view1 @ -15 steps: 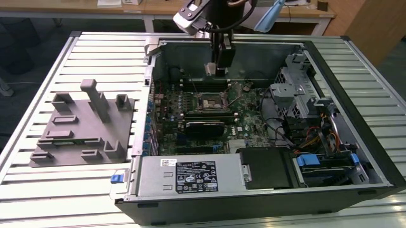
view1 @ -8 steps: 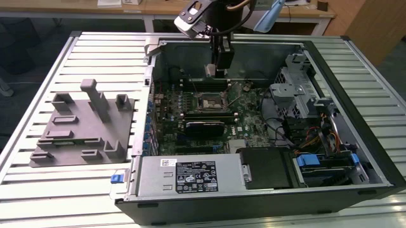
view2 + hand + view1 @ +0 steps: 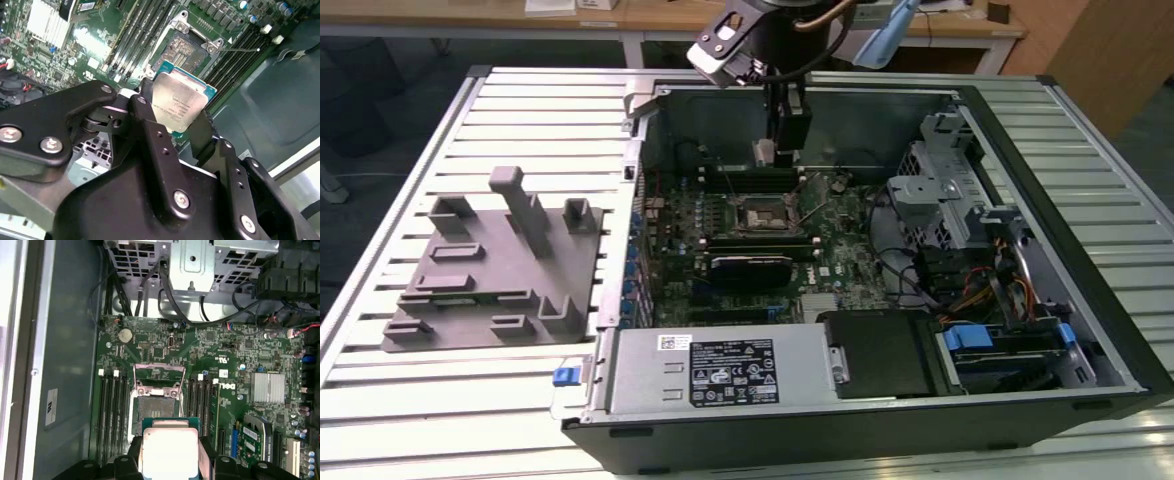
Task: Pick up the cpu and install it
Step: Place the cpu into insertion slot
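The cpu, a small square chip with a silvery top and a thin teal rim, is clamped between my black fingers. In both wrist views my gripper is shut on the cpu. It hangs a short way above the motherboard, just off the open socket. The socket's contact field lies bare, and its metal load plate is flipped back. In the exterior view the gripper reaches down into the open computer case, above the socket.
Memory slots flank the socket on both sides. A drive cage and cables fill the case at the exterior view's right, and the power supply sits at the front. A grey fixture lies on the slatted table beside the case.
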`<state>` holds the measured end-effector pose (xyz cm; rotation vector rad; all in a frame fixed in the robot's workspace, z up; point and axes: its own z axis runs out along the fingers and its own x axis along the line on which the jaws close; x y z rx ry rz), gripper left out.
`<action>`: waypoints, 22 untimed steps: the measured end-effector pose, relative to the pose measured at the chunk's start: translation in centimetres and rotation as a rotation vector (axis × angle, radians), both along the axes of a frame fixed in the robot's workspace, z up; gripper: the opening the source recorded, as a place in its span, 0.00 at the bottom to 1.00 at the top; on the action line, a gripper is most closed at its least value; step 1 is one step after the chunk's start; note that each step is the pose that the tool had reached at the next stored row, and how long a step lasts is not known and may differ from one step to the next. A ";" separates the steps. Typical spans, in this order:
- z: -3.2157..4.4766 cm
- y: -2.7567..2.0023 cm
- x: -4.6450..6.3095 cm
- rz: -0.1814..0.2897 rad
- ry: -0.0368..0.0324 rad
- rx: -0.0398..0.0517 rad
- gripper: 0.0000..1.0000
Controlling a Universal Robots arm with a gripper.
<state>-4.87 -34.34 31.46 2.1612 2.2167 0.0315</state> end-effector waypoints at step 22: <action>-4.00 0.67 0.0 -0.017 0.0000 0.0001 0.53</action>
